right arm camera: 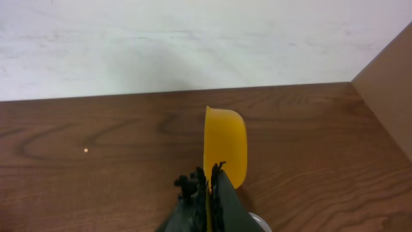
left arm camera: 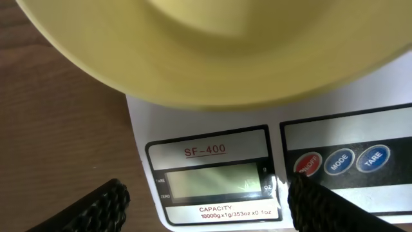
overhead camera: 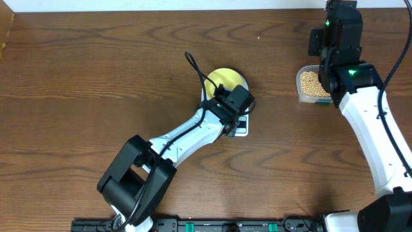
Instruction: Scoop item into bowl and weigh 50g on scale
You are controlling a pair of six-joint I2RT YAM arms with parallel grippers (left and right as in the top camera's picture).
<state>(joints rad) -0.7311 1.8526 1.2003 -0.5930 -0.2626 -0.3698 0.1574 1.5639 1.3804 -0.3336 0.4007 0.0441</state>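
Power-on step: left gripper [left arm camera: 209, 193], jaws apart, fingertip [left arm camera: 315, 200] at scale [left arm camera: 206, 119] on/off button [left arm camera: 308, 164]. Right gripper [right arm camera: 207, 174] clamps scoop [right arm camera: 225, 145] near beans [overhead camera: 310, 81], upper right; dip next.

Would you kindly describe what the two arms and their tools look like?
Both arms have white links between black joint housings. The left arm carries a looping black cable; the right arm shows green lights. The left tool and right tool have black, rough-textured fingers.
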